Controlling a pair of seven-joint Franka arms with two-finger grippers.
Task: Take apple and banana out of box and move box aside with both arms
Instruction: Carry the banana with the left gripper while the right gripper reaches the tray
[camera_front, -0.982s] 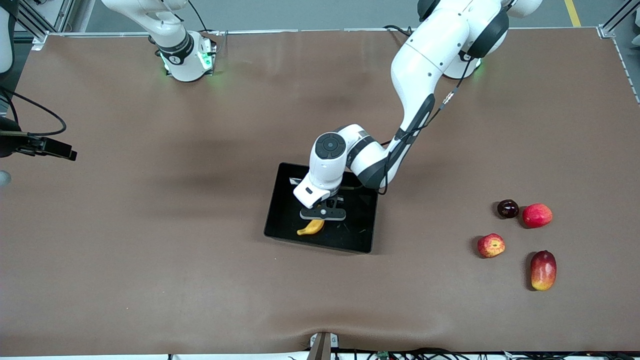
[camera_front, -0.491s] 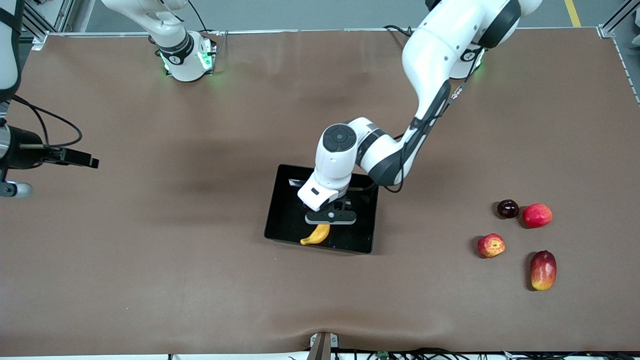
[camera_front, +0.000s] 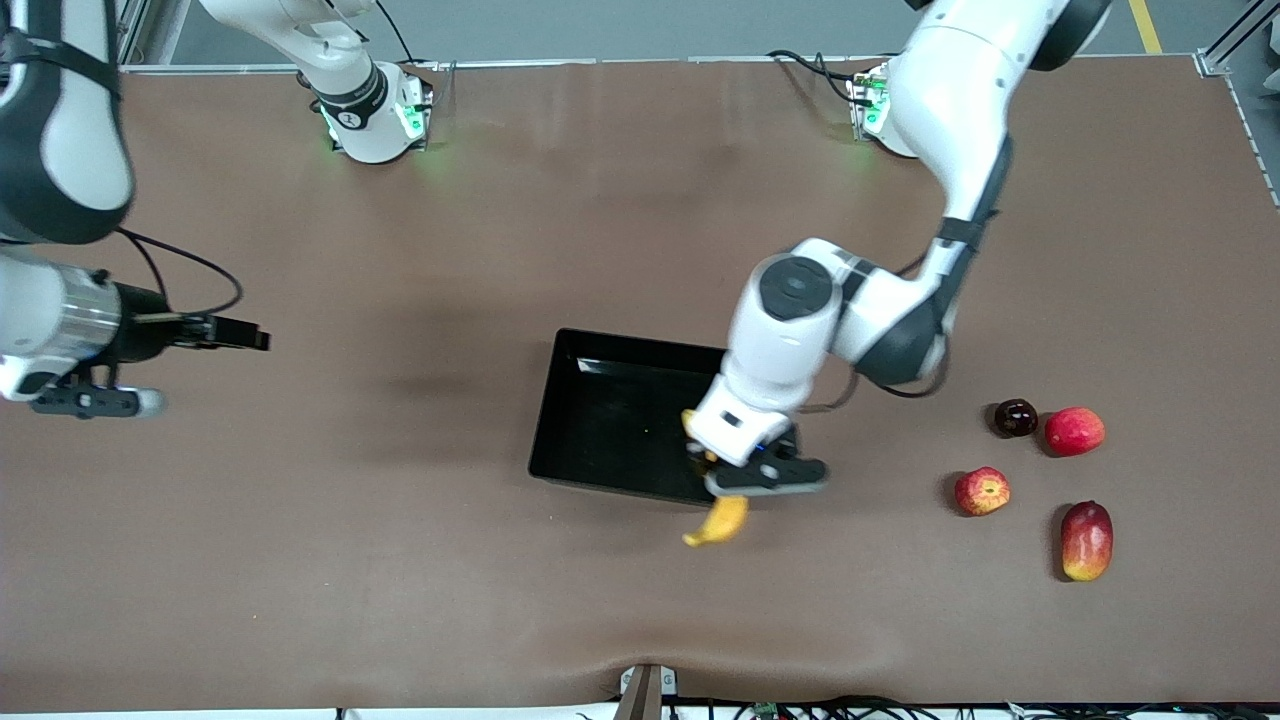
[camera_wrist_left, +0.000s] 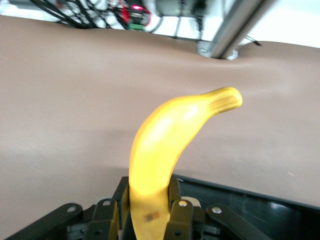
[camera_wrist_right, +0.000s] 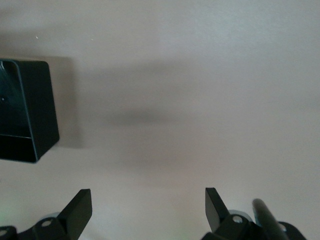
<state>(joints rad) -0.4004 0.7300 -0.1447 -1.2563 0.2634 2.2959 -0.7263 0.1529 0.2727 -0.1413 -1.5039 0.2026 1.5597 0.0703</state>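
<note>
Across the whole front frame lies the brown bench (camera_front: 400, 560), with the two arm bases along its top edge. The left arm (camera_front: 880, 320) reaches down from the upper right to the frame's centre, and the right arm (camera_front: 60, 290) is moving in from the left edge.

At the centre of the frame sits the black box (camera_front: 600, 420), with no fruit showing in it. The left gripper (camera_front: 755, 475) is over the box's lower corner, toward the left arm's end of the bench. Its jaws are closed tight on the banana (camera_front: 717, 522), which hangs below them in the frame, over the bench just past the box's lower wall; the left wrist view shows the banana (camera_wrist_left: 170, 145) pinched around its middle, one end curving away.

The right gripper (camera_wrist_right: 147, 207) is over bare bench at the left of the frame, jaws spread wide and holding nothing.

In the lower right of the frame lie a mango (camera_front: 1086, 540), a red fruit (camera_front: 1075, 431), the apple (camera_front: 982, 491) and a plum (camera_front: 1015, 417), the plum just beside the red fruit.
</note>
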